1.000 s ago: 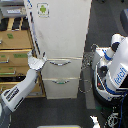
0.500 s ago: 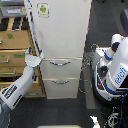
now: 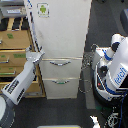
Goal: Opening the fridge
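The tall white fridge point(image 3: 62, 35) stands in the middle of the exterior view. A green android sticker point(image 3: 43, 9) is on its large upper door. Two lower drawers carry curved silver handles, one above point(image 3: 60, 63) and one below point(image 3: 60, 81). My arm comes up from the lower left. Its gripper point(image 3: 39, 54) is at the fridge's left edge, near the bottom corner of the upper door. The picture is too coarse to show how its jaws stand. The upper door looks shut or barely ajar, and no interior shows.
A tan wooden drawer cabinet point(image 3: 12, 42) with green labels stands against the fridge on the exterior view's left, right behind my arm. A white-and-blue rounded robot point(image 3: 116, 70) with dark cables point(image 3: 88, 65) stands close on the right. Dark floor point(image 3: 65, 112) lies in front.
My gripper has risen along the fridge's left edge, from upper-drawer height to the upper door's bottom corner. The fridge looks unchanged.
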Robot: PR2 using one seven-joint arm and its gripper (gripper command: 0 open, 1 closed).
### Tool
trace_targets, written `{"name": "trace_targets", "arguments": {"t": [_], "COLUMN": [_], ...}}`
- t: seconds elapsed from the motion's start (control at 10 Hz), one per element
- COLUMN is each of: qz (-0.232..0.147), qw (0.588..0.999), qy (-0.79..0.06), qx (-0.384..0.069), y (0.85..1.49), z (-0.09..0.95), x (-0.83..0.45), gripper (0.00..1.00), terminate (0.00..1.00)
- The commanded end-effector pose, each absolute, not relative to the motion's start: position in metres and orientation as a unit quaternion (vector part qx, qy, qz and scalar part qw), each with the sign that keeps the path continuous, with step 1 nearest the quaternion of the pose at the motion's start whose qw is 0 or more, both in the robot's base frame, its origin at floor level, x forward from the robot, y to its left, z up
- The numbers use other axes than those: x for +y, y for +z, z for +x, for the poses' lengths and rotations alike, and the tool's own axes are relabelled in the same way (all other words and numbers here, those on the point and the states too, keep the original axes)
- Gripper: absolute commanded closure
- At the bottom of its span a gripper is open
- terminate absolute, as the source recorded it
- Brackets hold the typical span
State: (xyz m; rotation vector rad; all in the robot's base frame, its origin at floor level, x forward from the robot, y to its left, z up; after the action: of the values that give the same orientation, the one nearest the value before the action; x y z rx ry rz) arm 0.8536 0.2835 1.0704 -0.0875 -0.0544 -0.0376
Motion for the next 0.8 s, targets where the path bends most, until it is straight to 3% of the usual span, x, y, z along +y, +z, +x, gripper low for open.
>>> {"name": "trace_targets", "arguments": {"t": [0.1, 0.8], "qz": [-0.066, -0.062], "qw": [0.997, 0.997], "qy": [-0.015, -0.020], "qx": [-0.024, -0.028], "y": [1.069, 1.093], "z": [0.892, 0.944], "x": [0.294, 0.280], "gripper": [0.00, 0.00], "terminate": [0.00, 0.00]}}
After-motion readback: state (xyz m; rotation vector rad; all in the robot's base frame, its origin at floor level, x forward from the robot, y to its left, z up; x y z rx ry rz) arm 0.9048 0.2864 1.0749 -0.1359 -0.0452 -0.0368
